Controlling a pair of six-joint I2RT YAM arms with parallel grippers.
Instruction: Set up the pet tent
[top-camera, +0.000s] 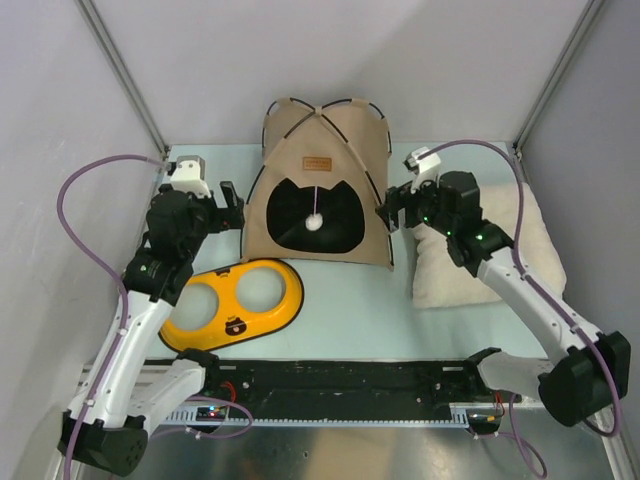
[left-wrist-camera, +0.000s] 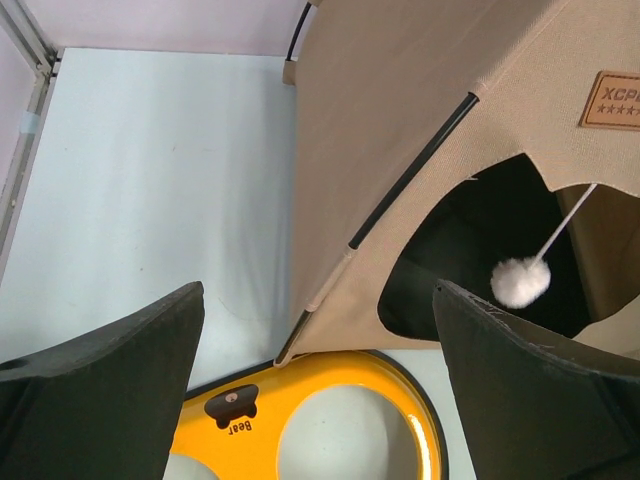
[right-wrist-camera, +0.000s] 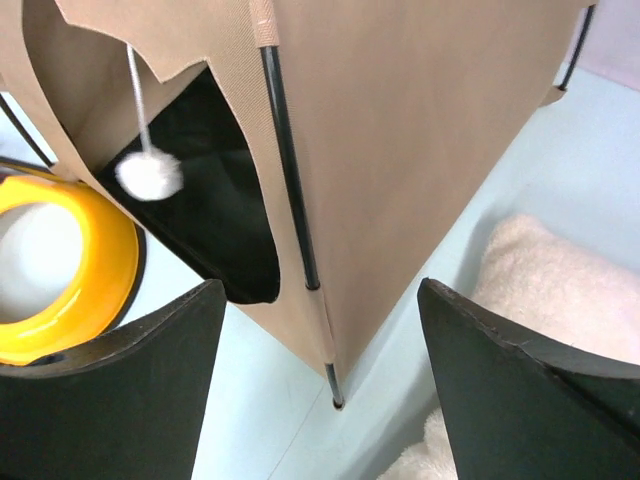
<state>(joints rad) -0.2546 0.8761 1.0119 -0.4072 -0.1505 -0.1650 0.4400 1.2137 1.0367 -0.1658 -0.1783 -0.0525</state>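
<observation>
Jaws stand apart on both sides of the upright pet tent (top-camera: 318, 135), which I judge light and floppy, so I'd pinch a stiff black pole (right-wrist-camera: 290, 170).

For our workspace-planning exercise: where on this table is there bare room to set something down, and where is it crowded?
Bare: the front strip between yellow feeder and pillow, before the pet tent; the back-left corner between tent and left wall. Crowded: both front tent corners, where the left gripper and right gripper flank it.
</observation>
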